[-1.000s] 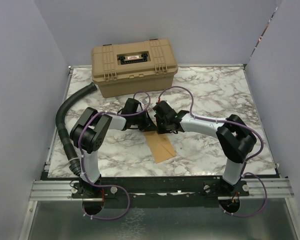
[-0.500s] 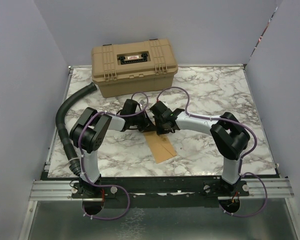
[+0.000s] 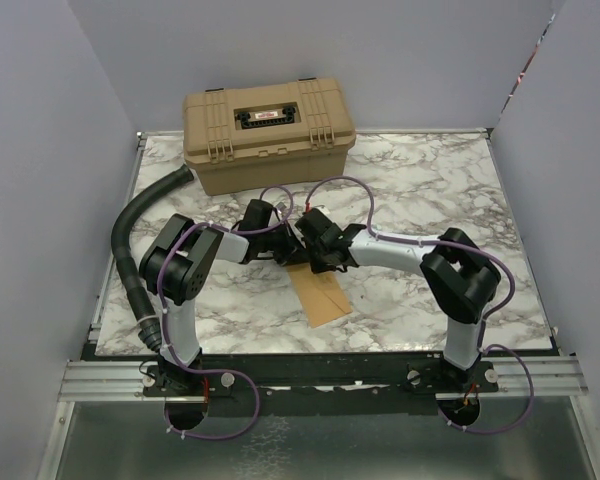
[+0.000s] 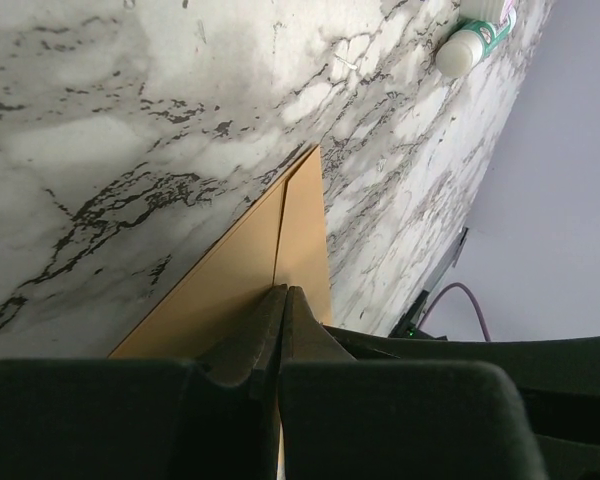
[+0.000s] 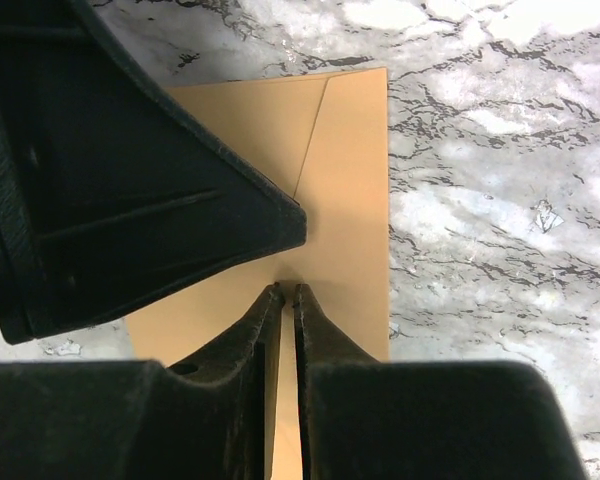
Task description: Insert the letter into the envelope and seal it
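Since a sec ago my R arm has barely moved, so the right gripper (image 5: 288,292) still sits just beside the left gripper (image 4: 282,292) over the far end of the envelope (image 3: 322,298), which lies flat mid-table (image 3: 420,190) where it was. L fingers are clenched tight, tips at the paper; R fingers nearly pinched, a thin slit between, can't tell if paper's caught. Tan case (image 3: 270,130) at far edge, black hose (image 3: 140,220) on the left, white tube (image 4: 470,45) w/ green label well off; left gripper blocks much of my R cam's view.
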Robot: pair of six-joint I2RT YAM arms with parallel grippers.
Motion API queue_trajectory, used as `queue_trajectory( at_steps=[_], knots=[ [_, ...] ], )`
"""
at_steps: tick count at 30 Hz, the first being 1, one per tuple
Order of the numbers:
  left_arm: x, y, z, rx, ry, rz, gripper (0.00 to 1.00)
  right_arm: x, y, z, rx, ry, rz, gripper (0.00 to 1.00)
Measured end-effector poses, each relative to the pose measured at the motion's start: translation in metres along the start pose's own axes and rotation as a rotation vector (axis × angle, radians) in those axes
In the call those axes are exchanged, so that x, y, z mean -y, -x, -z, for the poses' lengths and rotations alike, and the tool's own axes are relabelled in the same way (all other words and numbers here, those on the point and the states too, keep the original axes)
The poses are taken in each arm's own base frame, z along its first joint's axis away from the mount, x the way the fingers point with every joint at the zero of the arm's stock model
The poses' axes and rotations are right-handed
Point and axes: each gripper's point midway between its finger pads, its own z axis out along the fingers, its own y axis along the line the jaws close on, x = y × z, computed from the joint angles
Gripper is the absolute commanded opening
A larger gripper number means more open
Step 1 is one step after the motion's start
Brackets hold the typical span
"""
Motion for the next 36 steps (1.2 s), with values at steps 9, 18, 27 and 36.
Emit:
queue_trajectory(
  at_steps=[9, 18, 27, 36],
  knots=[
    [-0.001, 0.000, 0.001, -0.007, -0.010, 0.014, 0.00, -0.002, -0.002, 0.001, 0.025, 0.020, 0.056, 0.13],
    [-0.003, -0.001, 0.003, -0.024, -0.018, 0.032, 0.00, -0.011, -0.010, 0.003, 0.027, 0.022, 0.136, 0.10],
    [-0.004, -0.001, 0.003, -0.028, -0.022, 0.044, 0.00, -0.015, -0.014, 0.005, 0.027, 0.021, 0.173, 0.10],
    [-0.004, -0.001, 0.003, -0.032, -0.026, 0.046, 0.00, -0.019, -0.025, 0.010, 0.010, 0.026, 0.192, 0.01]
  ],
)
